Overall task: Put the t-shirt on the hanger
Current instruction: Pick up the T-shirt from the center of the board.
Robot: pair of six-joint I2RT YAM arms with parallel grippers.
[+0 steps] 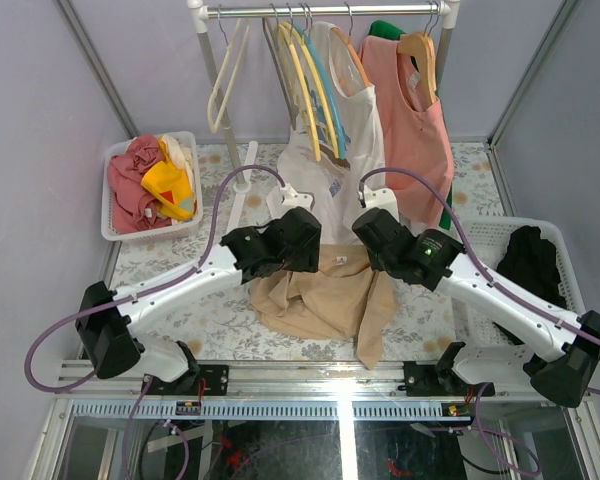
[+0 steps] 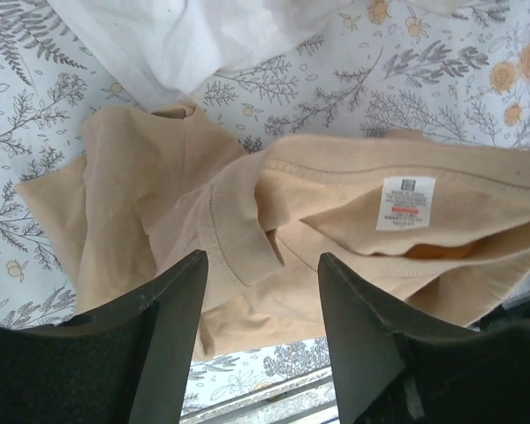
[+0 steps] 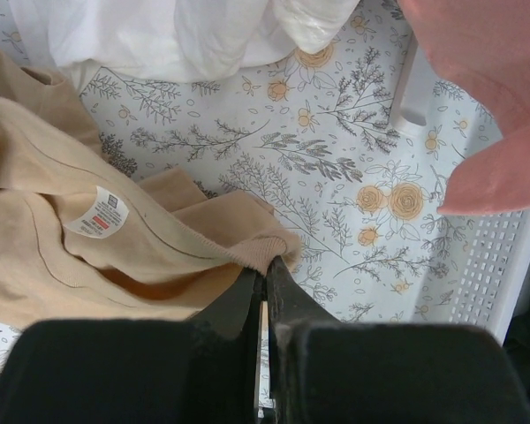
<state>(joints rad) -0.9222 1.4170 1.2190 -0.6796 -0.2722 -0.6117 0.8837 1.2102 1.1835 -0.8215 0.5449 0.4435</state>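
The tan t-shirt (image 1: pixel 320 298) lies crumpled on the floral table between my two arms. Its white neck label shows in the left wrist view (image 2: pixel 405 203) and in the right wrist view (image 3: pixel 99 212). My left gripper (image 2: pixel 261 258) is open just above the shirt's folded collar area and holds nothing. It sits near the shirt's middle in the top view (image 1: pixel 305 240). My right gripper (image 3: pixel 267 269) is shut on the t-shirt's ribbed neck edge, at the shirt's far right in the top view (image 1: pixel 365 235). The light-blue hanger (image 1: pixel 326 95) hangs on the rack among yellow hangers.
A white printed shirt (image 1: pixel 345 150) and a salmon-pink top (image 1: pixel 420 130) hang from the rack down to the table behind the t-shirt. A white basket (image 1: pixel 108 205) of clothes stands at the far left. Another basket (image 1: pixel 490 235) with a black garment is at the right.
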